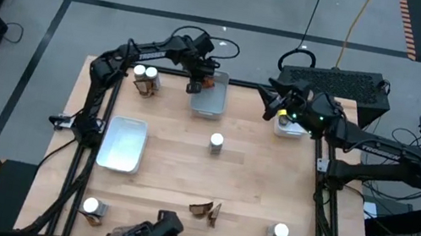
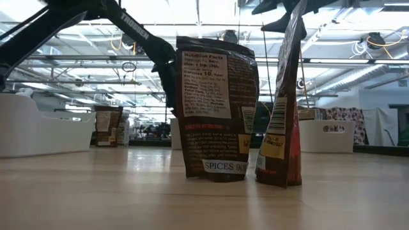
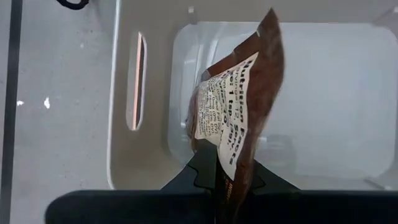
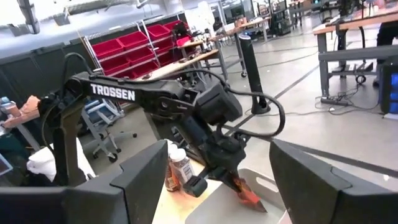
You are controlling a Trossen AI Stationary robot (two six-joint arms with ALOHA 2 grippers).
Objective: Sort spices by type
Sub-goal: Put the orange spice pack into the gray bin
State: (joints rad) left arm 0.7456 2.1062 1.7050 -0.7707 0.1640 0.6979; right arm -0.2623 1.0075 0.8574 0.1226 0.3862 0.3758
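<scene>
My left gripper [image 1: 195, 85] is shut on a dark-brown spice packet [image 3: 239, 106] with a white nutrition label. It reaches slanting down over a white tray [image 1: 215, 103] at the table's far middle. The right wrist view shows the same packet [image 4: 244, 188] just over that tray's rim [image 4: 267, 186]. My right gripper [image 1: 268, 104] hovers open and level to the right of that tray, empty, beside another white tray [image 1: 291, 128]. A white-capped jar [image 1: 216, 142] stands alone mid-table. Two packets [image 1: 205, 211] stand upright near the front edge. My left gripper pinches one end of the packet [image 3: 231, 180] between its two fingers, coming from above at a slant. The packet sticks out past the fingertips, pointing down into the tray [image 3: 323, 93]. I cannot tell whether its lower end touches the tray floor.
A grey tray [image 1: 122, 142] lies at the left. Two jars with packets [image 1: 145, 79] stand at the far left. One jar with a packet [image 1: 91, 206] stands near left, another [image 1: 280, 232] near right. A black box [image 1: 337, 79] sits beyond the far edge.
</scene>
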